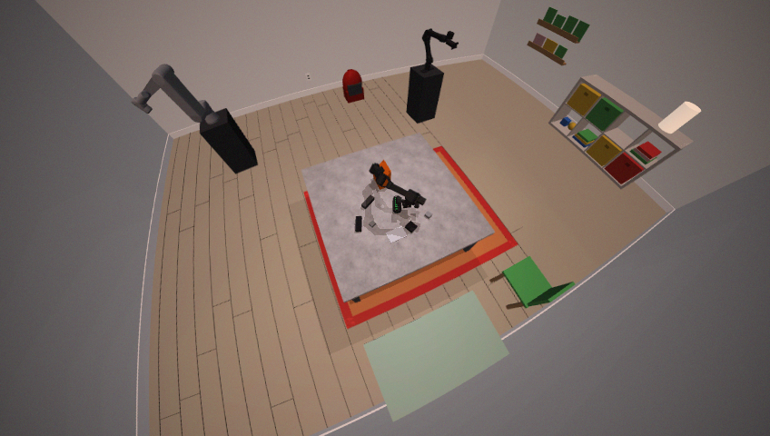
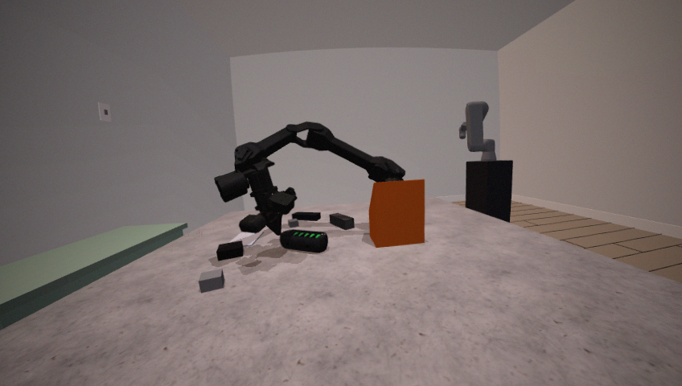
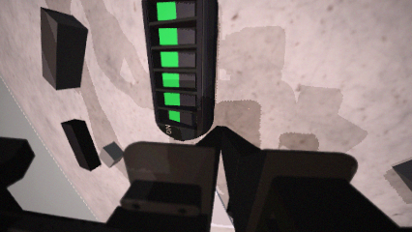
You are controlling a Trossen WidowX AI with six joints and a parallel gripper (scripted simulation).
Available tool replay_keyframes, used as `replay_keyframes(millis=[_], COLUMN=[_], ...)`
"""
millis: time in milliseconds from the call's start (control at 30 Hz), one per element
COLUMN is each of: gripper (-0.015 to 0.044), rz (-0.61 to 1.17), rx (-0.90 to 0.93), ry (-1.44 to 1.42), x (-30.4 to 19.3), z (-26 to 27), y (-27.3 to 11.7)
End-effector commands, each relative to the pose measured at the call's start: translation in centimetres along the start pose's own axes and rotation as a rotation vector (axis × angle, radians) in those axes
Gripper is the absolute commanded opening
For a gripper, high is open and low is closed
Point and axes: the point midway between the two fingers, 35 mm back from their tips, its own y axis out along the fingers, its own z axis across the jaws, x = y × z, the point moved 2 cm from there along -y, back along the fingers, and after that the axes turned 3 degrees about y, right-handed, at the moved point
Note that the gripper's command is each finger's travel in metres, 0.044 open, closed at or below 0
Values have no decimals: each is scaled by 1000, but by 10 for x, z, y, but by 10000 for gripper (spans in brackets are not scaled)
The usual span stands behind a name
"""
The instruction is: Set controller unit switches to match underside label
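Note:
The dark grey controller unit (image 1: 397,210) (image 2: 304,241) (image 3: 207,72) sits on the bench with its switches facing up. In the wrist view its six switches run in a column, each with a green left half and a dark right half; which ends are pressed down is not clear. Small lettering shows at the unit's near end. The label underneath is hidden. My gripper (image 2: 278,233) (image 3: 220,130) is shut and empty. In the wrist view its fingertips are just beside the near end of the unit, on the right; whether they touch it is not clear.
Dark blocks (image 1: 368,202) (image 1: 358,223) (image 2: 341,220) (image 3: 63,53) and a small grey block (image 1: 372,223) (image 3: 112,154) lie on one side. A black block (image 1: 410,226) (image 2: 230,250), another grey block (image 1: 428,214) (image 2: 211,281) and a white sheet (image 1: 396,234) lie around too. An orange box (image 2: 396,212) stands by my arm's base.

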Motion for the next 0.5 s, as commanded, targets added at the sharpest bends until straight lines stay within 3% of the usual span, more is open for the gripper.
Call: replay_keyframes(millis=[0,467], gripper=[0,0], rz=[4,4], rx=[6,6], ry=[-16,-15], x=[1,0], z=[0,-7], y=[2,24])
